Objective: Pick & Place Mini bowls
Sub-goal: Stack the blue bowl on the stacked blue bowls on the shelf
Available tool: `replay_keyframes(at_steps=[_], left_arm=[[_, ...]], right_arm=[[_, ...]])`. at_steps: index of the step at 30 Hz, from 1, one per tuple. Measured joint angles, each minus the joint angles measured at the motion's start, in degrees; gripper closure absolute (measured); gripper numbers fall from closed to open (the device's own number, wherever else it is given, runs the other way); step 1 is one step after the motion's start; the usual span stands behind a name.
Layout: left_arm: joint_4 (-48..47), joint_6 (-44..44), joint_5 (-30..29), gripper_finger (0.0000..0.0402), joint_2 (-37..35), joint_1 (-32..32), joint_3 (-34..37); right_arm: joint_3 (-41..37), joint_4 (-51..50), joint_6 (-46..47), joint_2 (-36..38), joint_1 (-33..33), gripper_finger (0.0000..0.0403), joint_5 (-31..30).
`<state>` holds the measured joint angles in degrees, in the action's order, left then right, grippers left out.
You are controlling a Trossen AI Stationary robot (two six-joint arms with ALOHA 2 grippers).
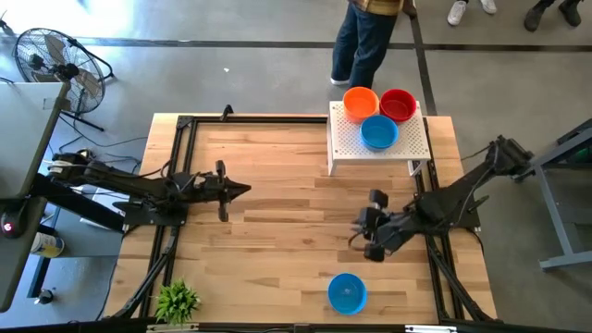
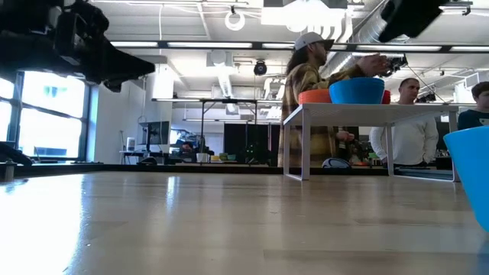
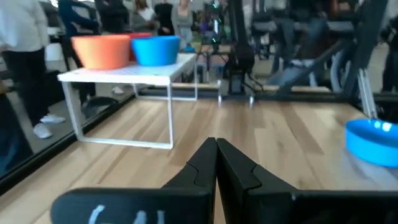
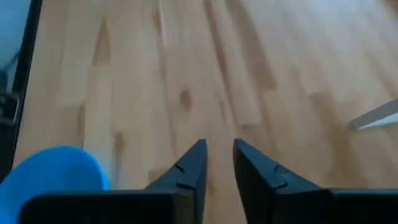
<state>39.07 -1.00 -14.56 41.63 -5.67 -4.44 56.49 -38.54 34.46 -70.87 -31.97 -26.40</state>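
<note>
Nearest the table's front edge, a lone blue mini bowl (image 1: 347,292) sits on the bare wood: small, round, shallow, plain glossy plastic with a low wall, upright and empty. A small green plant (image 1: 177,300) stands at the front left corner.

Just beyond the bowl, over the right half of the wooden table (image 1: 277,185), hangs the right gripper (image 4: 217,155). Its two dark fingers stand a narrow way apart with only bare boards between them; they grip nothing, and the blue bowl lies close beside them, untouched.

Across the table, above the left half, the left gripper (image 3: 216,149) waits with its fingers pressed together, empty.

Farther back, at the rear right, a white perforated box (image 1: 356,148) stands on legs. On it rest three more mini bowls, packed close: an orange one (image 1: 360,101), a red one (image 1: 398,104), and a second blue one (image 1: 378,132) in front of the pair.

Beyond the table, a person in jeans (image 1: 363,42) stands on the grey floor.
</note>
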Motion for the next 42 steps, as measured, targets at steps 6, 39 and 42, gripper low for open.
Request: replay_keyframes(at_steps=[6, 39, 42], left_arm=[[-0.78, 1.27, -0.34, 0.0399, -7.01, 0.01, 3.08], [-4.68, 1.25, -0.77, 0.0399, -9.79, 0.02, 3.36], [-4.70, 1.25, -0.77, 0.0399, -9.79, 0.02, 3.36]], right_arm=[[0.00, 0.48, 6.35, -7.33, -4.03, 0.0280, 7.47], [0.02, 9.14, 20.73, -23.07, -0.25, 0.0397, 22.96], [-0.16, -1.06, 29.56, -18.64, 0.75, 0.0397, 17.64]])
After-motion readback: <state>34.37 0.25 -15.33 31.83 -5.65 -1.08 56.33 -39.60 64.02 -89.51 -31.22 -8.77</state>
